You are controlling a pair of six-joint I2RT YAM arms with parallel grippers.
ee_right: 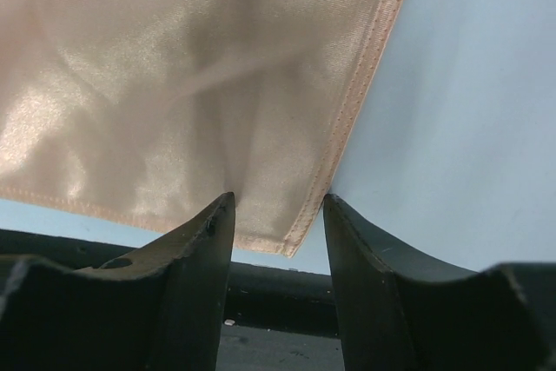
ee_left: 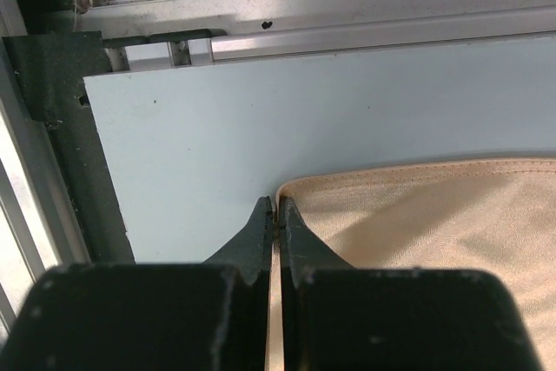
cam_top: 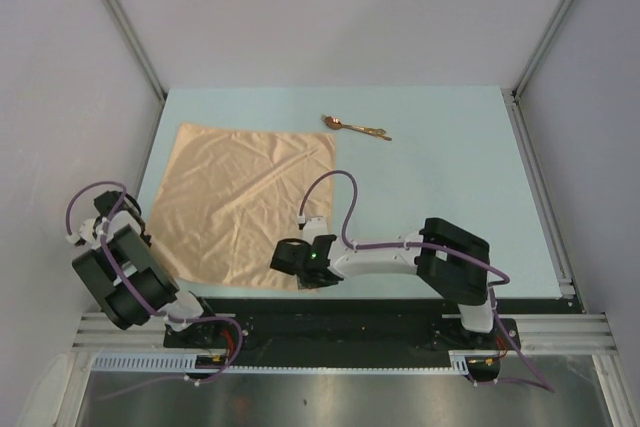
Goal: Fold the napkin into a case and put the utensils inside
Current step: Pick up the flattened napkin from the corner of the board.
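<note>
Covering most of the top view, the pale blue worktop (cam_top: 430, 197) carries the napkin (cam_top: 240, 207), which lies open and flat on its left half, slightly wrinkled, reaching from near the far edge almost to the near edge. It is not yet folded, so I judge the task is only at its beginning.

Both arms reach for the two near corners, probably to lift that side and fold it away from the bases. The left fingers (ee_left: 256, 241) are closed at the near left corner, and a thin strip of hem seems pinched between them. The right fingers (ee_right: 204, 241) stand apart with the near right corner between them, not yet pressing it.

The utensils (cam_top: 355, 128) lie close to the far edge, just beyond the napkin's far right corner, out of the way of the fold. A spoon bowl shows, but they overlap and I cannot count them. The right arm hides part of the napkin's near hem.
</note>
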